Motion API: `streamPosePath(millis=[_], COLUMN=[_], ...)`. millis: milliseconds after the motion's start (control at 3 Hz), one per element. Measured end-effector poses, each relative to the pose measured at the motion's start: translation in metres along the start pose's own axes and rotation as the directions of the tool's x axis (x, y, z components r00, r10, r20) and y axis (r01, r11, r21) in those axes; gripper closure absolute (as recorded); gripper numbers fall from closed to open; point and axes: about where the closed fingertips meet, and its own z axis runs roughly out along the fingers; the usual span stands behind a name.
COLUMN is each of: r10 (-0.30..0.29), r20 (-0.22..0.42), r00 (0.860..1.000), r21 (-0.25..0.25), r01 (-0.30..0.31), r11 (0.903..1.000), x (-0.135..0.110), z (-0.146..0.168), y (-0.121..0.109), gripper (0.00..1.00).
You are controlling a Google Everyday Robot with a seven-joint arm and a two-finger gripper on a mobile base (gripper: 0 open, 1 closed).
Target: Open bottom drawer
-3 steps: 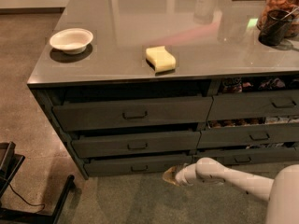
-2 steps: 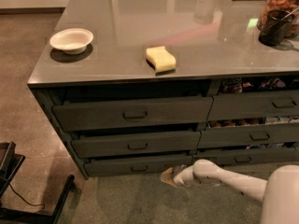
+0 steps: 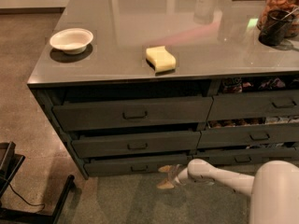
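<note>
Bottom drawer (image 3: pixel 112 165) sits lowest in the wide stack, its slim front running left to right, with the handle (image 3: pixel 138 168) at centre. In the camera view my gripper (image 3: pixel 165 177) hovers low just beside it, fingers spread on nothing. The handle lies near nine o'clock.

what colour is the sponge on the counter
The sponge is pale yellow, seen in the camera view. The gripper is low by the bottom drawer.
</note>
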Motion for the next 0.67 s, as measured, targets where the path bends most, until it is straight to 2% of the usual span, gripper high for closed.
streamPosePath(millis=[667], r10=[-0.007], r20=[0.002], r00=[1.000], r21=[-0.002], r01=[0.007], r11=[1.0000], x=[0.007], z=[0.021], y=[-0.009], gripper=[0.20])
